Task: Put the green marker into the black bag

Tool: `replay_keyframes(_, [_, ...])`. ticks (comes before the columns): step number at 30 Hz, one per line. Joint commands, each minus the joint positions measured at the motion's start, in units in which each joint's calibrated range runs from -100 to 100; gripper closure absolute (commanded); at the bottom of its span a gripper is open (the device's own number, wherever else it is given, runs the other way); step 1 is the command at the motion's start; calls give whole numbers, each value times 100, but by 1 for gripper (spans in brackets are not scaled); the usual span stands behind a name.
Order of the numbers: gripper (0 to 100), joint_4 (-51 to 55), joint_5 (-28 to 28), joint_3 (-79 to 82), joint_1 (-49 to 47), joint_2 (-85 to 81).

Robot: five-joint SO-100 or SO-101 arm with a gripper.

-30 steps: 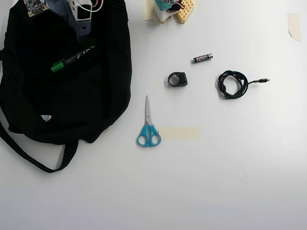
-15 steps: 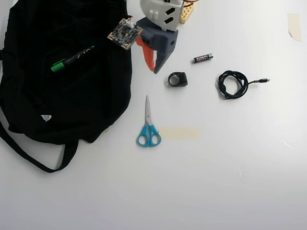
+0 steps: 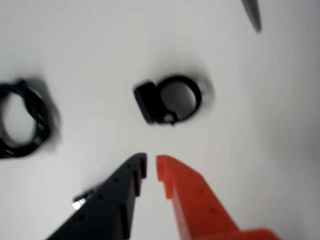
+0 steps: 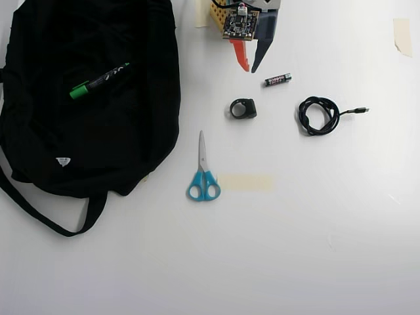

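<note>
**Marker lying on the bag, claw empty and well apart**

In the overhead view the marker (image 4: 98,81) is seen lying on top of the black bag (image 4: 125,138), in the bag's far half at the left of the desk (image 4: 295,249). Whether it is inside an opening or only resting on the fabric cannot be told, since no opening can be made out against the black cloth.

The marker's long axis runs diagonally: the green cap points near-left, the dark barrel end far-right.

The claw (image 4: 249,67) is found at the far edge, right of the bag and well apart from the marker. Nothing is held in it; in the wrist view the claw (image 3: 151,166) is shown narrow, its tips almost touching. Just beyond the tips a black ring clip (image 3: 167,100) is seen, with a coiled cable (image 3: 22,120) to the left in that view. A battery (image 4: 277,79) lies just right of the claw overhead, and scissors (image 4: 203,172) lie nearer, between bag and clip.

Risks judged from here:
- The marker could roll off the sloping fabric if the bag is nudged or the strap is caught by the arm.
- The task could be taken as complete while the marker merely sits on the surface.
- With the claw so near clip and battery, a wrong thing could be struck or grasped.
</note>
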Motion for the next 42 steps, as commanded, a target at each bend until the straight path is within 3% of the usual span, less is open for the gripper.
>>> replay_keyframes(1, [98,-95,45,703,-82,-890])
replay_keyframes(17, [98,-1,56,3057,-179,-3645])
replay_keyframes(25, [98,215,439,3416,0,-3678])
replay_keyframes(42, [98,309,428,3938,0,-3678])
